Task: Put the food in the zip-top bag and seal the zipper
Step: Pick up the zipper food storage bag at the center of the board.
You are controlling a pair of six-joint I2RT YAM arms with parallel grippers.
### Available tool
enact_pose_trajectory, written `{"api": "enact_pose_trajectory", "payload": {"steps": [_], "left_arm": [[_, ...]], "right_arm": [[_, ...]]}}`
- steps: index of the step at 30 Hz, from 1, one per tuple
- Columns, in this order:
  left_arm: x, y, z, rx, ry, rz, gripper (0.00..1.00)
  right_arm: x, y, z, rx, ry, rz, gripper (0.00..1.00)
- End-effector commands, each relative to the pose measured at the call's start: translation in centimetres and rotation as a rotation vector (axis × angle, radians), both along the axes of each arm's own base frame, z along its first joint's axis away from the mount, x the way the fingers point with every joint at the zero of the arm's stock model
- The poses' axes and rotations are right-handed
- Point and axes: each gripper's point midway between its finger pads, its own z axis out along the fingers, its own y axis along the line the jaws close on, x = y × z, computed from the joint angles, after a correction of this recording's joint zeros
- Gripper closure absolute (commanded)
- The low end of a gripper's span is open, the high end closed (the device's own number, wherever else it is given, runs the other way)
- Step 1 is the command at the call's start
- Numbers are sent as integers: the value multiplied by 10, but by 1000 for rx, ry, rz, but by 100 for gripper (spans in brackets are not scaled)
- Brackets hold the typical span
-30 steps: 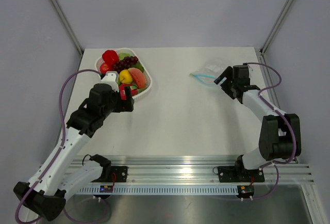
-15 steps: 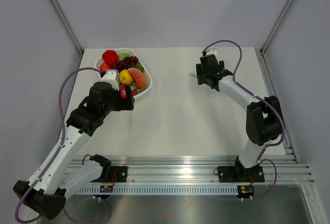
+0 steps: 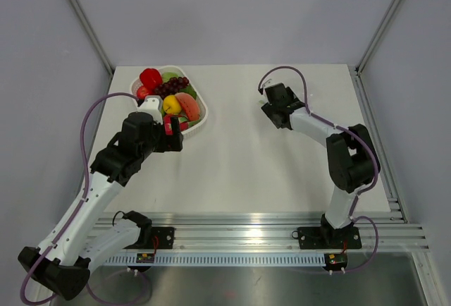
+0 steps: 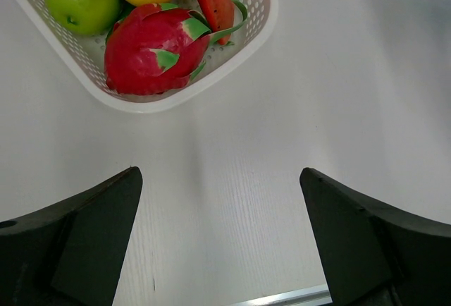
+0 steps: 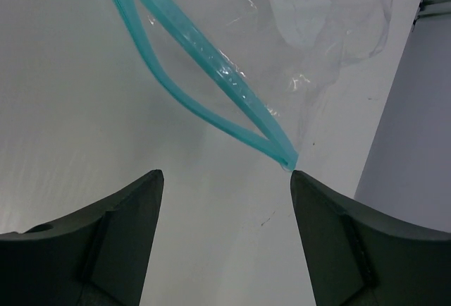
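One zip-top bag [image 5: 318, 27], partly off-frame.

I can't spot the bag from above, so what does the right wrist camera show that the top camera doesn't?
Only the right wrist view shows the zip-top bag, with its teal zipper gaping open just beyond the open right claw. Only the top view shows the white basket of food and the left arm reaching beside it. Both views share the white table and the right claw.

zip-top bag [image 5: 317, 24] cut off at top edge, basket [image 4: 141, 103] not cropped in the top view
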Motion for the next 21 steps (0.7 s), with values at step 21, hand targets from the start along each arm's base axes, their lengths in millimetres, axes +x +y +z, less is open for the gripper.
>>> {"api": "enact_pose_trajectory", "payload": {"steps": [21], "left_arm": [[-7,8,11,5,-39,18,1]], "right_arm": [[81,-13,2,-200,-153,16,53]]}}
